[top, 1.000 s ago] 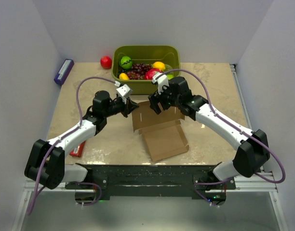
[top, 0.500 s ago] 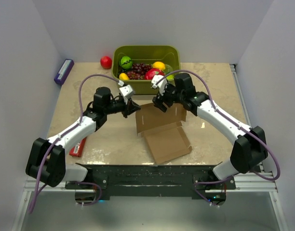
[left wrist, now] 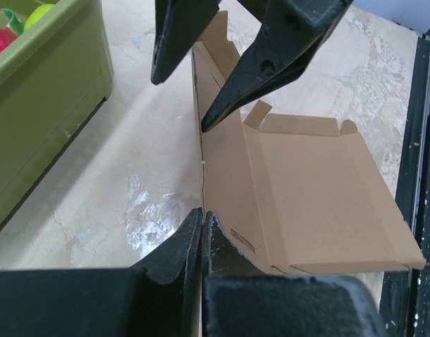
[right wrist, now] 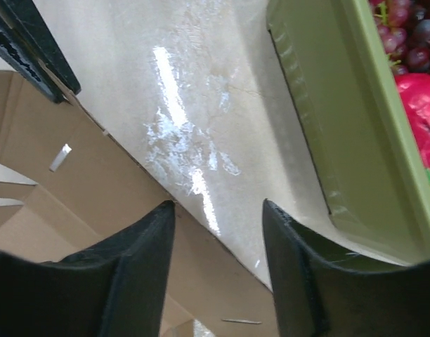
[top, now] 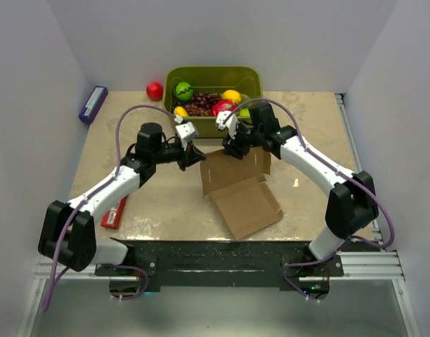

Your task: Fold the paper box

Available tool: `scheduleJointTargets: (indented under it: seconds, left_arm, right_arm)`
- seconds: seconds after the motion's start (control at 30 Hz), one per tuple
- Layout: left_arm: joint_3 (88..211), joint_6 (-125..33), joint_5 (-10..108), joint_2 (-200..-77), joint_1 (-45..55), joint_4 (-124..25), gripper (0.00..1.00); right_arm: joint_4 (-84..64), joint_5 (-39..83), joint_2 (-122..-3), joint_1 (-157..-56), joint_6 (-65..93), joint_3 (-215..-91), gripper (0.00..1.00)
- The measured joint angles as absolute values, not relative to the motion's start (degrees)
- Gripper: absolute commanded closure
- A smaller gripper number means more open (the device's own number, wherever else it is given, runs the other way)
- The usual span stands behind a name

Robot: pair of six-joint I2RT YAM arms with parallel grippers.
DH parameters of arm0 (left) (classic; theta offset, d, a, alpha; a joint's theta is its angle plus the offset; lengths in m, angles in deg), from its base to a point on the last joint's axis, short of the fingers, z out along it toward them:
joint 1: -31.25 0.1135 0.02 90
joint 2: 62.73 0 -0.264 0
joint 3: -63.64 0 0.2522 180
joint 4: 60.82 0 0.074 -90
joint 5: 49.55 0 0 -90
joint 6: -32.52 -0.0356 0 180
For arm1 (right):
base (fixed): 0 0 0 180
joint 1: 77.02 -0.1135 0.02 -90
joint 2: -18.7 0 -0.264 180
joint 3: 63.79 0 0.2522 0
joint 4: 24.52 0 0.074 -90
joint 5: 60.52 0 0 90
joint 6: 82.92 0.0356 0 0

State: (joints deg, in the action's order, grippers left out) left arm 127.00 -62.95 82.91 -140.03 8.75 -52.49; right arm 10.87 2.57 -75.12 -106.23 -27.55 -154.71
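Note:
The brown paper box (top: 249, 205) lies open on the table, its base flat and its back panel (top: 232, 168) raised nearly upright. My left gripper (top: 196, 156) is shut on the left edge of that raised panel; in the left wrist view (left wrist: 201, 219) the cardboard edge runs in between the closed fingers, with the box (left wrist: 320, 189) to their right. My right gripper (top: 236, 149) is open at the panel's top edge. In the right wrist view (right wrist: 218, 210) one finger lies over the cardboard (right wrist: 95, 182) and the other over bare table.
The olive-green tub (top: 213, 72) of fruit stands just behind the box, close to both grippers (left wrist: 46, 91) (right wrist: 341, 105). A red apple (top: 154, 90) and a purple pack (top: 93, 104) are at the back left. A slim red pack (top: 114, 213) lies by the left arm.
The back panel has been lifted more upright and the box has shifted slightly right. Both grippers hardly moved; the right one is still at the panel's top edge.

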Motion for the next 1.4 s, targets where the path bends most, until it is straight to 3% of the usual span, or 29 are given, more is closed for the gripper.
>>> scheduleJointTargets:
  seconds: [0.43,0.53,0.57,0.63,0.67,0.77,1.0,1.13,1.27,1.4]
  left_arm:
    - [131.0,-64.6,83.4,-141.7,9.1,-48.8,1.0]
    - [131.5,-64.7,82.8,-141.9,9.5,-48.4,0.86]
    - [131.6,-64.7,82.5,-141.9,9.5,-48.4,0.7]
    - [131.7,-65.0,82.0,-141.9,9.5,-48.8,0.55]
    - [131.8,-64.7,81.8,-141.9,9.5,-49.0,0.37]
    - [132.0,-64.3,80.4,-141.9,9.5,-49.5,0.22]
    - [128.5,-59.5,67.3,-139.1,9.4,-53.6,0.21]
    - [118.9,-53.6,60.9,-129.6,8.8,-59.7,0.28]
    - [111.9,-46.6,61.3,-121.6,5.6,-66.2,0.38]
    - [109.3,-40.5,64.5,-121.9,3.7,-71.3,0.41]
  right_arm:
    - [12.8,-3.6,-75.3,-105.9,-27.4,-154.6,0.84]
    - [13.3,-4.6,-75.1,-105.9,-27.0,-154.5,0.93]
    - [13.5,-4.8,-74.8,-106.0,-26.8,-154.3,0.99]
    - [14.1,-5.1,-74.5,-106.0,-26.2,-154.0,1.0]
    - [14.3,-5.1,-74.4,-106.2,-25.7,-153.9,1.0]
    - [14.5,-4.8,-73.9,-106.3,-24.5,-153.3,1.0]
    - [15.5,-2.6,-71.6,-106.3,-21.2,-150.4,1.0]
    - [15.9,0.2,-71.6,-106.3,-18.5,-150.4,1.0]
    - [15.9,2.0,-71.6,-106.3,-15.9,-150.4,1.0]
    - [15.9,3.2,-71.4,-106.3,-14.3,-150.4,1.0]
